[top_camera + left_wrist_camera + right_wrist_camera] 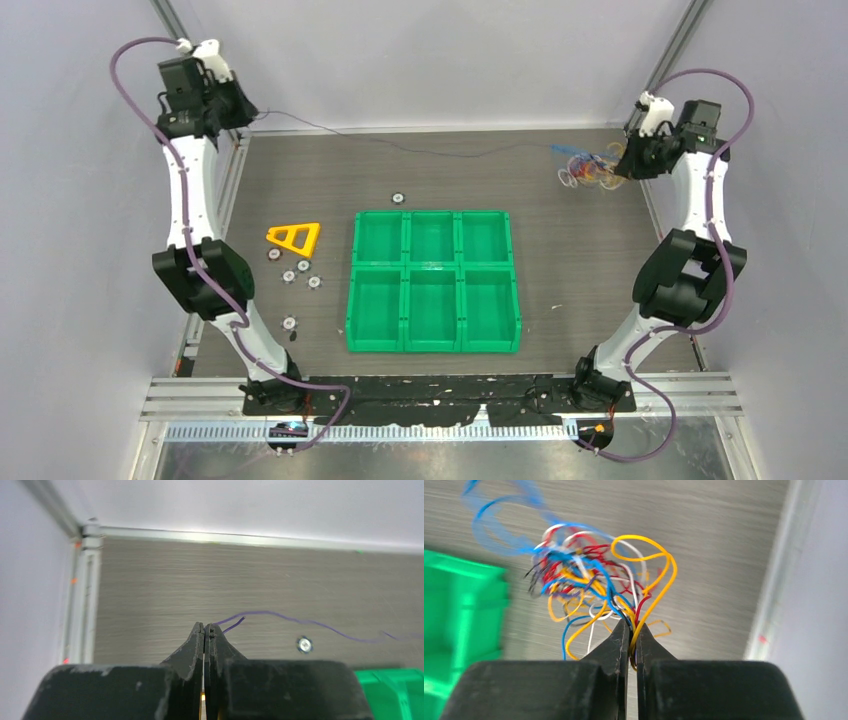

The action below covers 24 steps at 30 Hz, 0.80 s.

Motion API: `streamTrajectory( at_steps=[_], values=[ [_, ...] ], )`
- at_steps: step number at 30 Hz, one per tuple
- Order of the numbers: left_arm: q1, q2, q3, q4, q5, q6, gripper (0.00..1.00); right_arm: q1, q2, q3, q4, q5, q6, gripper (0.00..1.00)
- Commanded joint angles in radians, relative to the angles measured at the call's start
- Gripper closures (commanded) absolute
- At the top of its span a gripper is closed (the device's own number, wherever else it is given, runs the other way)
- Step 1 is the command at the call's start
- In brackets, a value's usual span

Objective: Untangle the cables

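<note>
The setting is a robotics lab test cell. Plain white panel walls (420, 60) set in aluminium frame posts (168, 22) box in a grey wood-grain table (580, 270). Two white-and-black robot arms, left (190, 195) and right (697, 195), trail purple hoses (113, 65) and are bolted to a slotted aluminium rail (700, 395) at the near edge. A green six-compartment bin (432, 264) sits mid-table.

Left arm (192, 190) is stretching to the far left corner and right arm (697, 195) to the far right corner, elbows bending near the bases, left gripper (205, 626) clamping tight on one thin cable (280, 616), right gripper (631, 626) clamping tight on the cable tangle (589, 575).
</note>
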Motion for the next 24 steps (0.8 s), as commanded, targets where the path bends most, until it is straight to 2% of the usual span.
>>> streamTrajectory(
  at_steps=[1,4,7,10,18,24],
  values=[
    [-0.145,-0.028,0.012,0.009,0.191,0.154,0.92,0.121,-0.102,0.059,-0.021,-0.315,0.139,0.95],
    [-0.214,0.004,0.022,-0.025,0.278,0.206,0.53,0.21,-0.145,0.062,0.004,-0.374,0.2,0.95],
    [-0.283,0.025,0.06,-0.033,0.396,0.229,0.23,0.266,-0.164,0.078,0.04,-0.421,0.241,0.95],
    [-0.349,0.02,0.061,-0.022,0.516,0.295,0.03,0.296,-0.171,0.105,0.042,-0.454,0.26,0.95],
    [-0.515,0.015,0.017,-0.002,0.613,0.442,0.0,0.352,-0.197,0.121,-0.014,-0.518,0.171,0.95],
    [-0.606,0.041,-0.021,0.091,0.555,0.455,0.0,0.376,-0.215,0.128,-0.045,-0.53,0.135,0.95]
  ],
)
